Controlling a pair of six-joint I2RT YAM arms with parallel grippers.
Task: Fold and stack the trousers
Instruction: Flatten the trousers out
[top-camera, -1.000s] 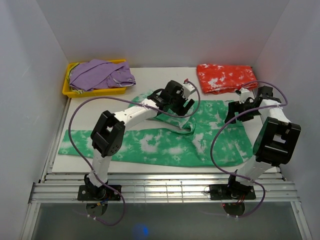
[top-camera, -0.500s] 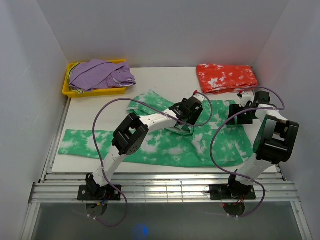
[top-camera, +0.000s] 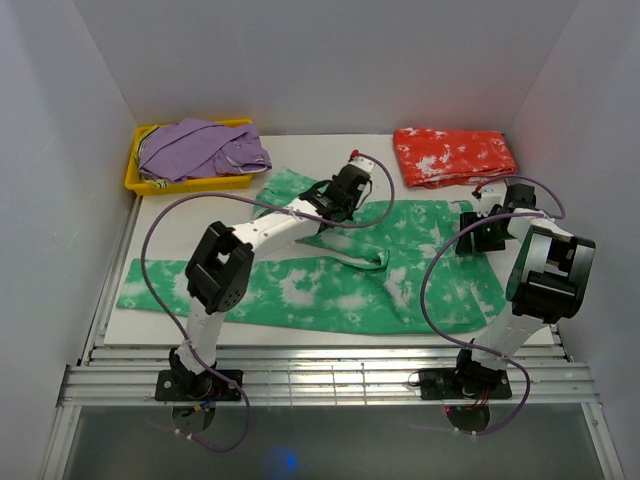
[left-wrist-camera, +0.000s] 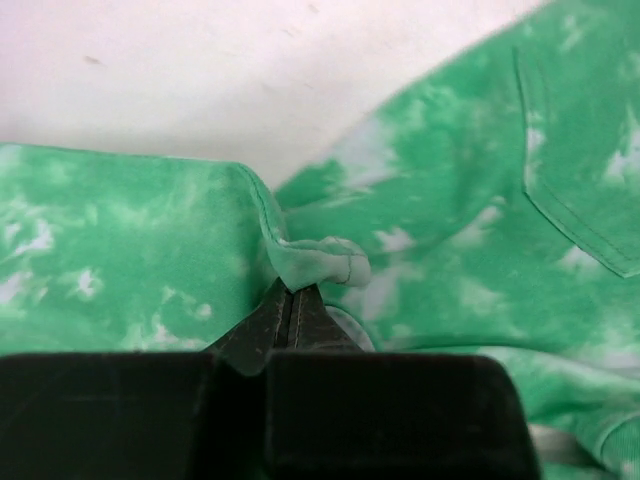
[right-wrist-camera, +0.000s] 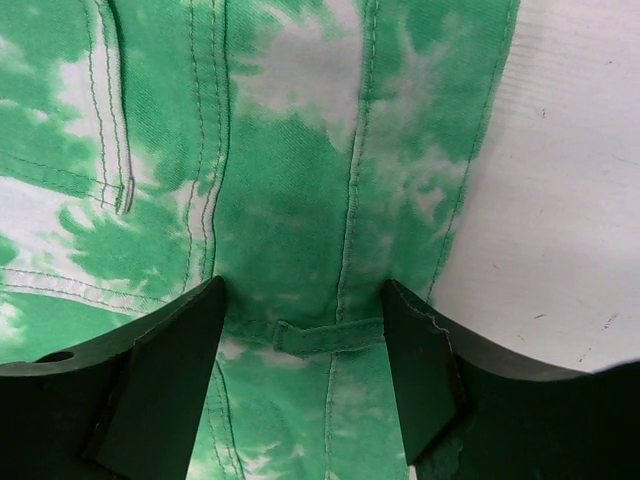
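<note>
The bright green trousers (top-camera: 300, 285) lie spread across the white table, one leg reaching to the left. My left gripper (top-camera: 342, 198) is shut on a pale raised fold of the green cloth (left-wrist-camera: 315, 262) at a leg's edge; in the left wrist view the jaws meet (left-wrist-camera: 293, 295) with cloth pinched between them. My right gripper (top-camera: 476, 230) is open at the right end of the green trousers, its fingers straddling the waistband and a belt loop (right-wrist-camera: 330, 335). The red-orange trousers (top-camera: 455, 155) lie folded at the back right.
A yellow tray (top-camera: 190, 185) at the back left holds the plain purple garment (top-camera: 200, 148). White walls close in the table on three sides. A slatted metal rail (top-camera: 320, 375) runs along the near edge by the arm bases.
My left gripper has shut on the green cloth and moved back and to the left from the crotch area. My right gripper's jaws have narrowed somewhat over the waistband.
</note>
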